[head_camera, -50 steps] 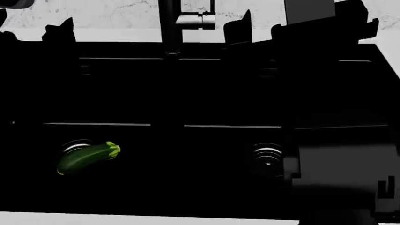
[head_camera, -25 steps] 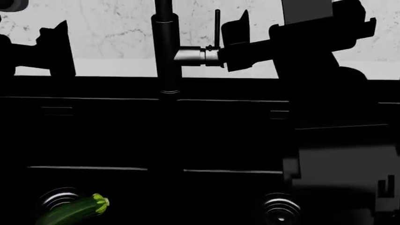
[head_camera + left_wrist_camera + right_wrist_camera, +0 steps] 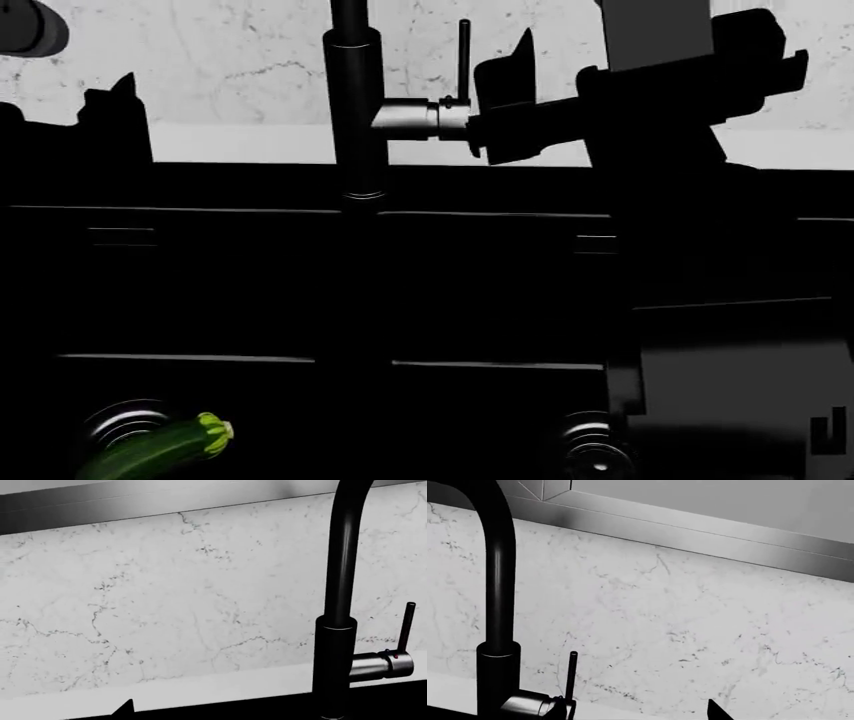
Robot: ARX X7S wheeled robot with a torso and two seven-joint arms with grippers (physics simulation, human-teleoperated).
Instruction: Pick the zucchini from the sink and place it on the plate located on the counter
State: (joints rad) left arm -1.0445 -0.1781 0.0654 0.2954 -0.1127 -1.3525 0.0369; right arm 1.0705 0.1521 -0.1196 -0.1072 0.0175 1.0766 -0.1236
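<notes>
One zucchini [image 3: 158, 449] lies at the near left of the head view, on the floor of the black sink [image 3: 240, 290], tilted with its pale ribbed stem end up and to the right. It sits just beside a round metallic drain [image 3: 123, 424], overlapping the drain's lower right edge. A second drain [image 3: 585, 447] shows at the near right, partly covered by the dark bulk of the right arm [image 3: 721, 380], which rises along the right side of the view.

Farther back, thin pale lines mark ledges across the sink walls. The dark faucet [image 3: 358, 110] stands at the middle of the sink's rear rim, with a metallic side barrel and a thin upright lever [image 3: 463, 60] to its right. The right gripper [image 3: 514, 100] hangs high over the back of the sink, its dark fingers close to the lever; whether they are spread or closed cannot be told from the silhouette. The left gripper [image 3: 114, 120] hangs at the far left, well apart from the zucchini, and its state cannot be told either.

Behind the sink runs a strip of white counter [image 3: 254, 145], and beyond it a veined marble backsplash [image 3: 167, 605]. Both wrist views face this wall and the faucet, the left with only a small dark fingertip [image 3: 124, 708] at the edge, the right with two.
</notes>
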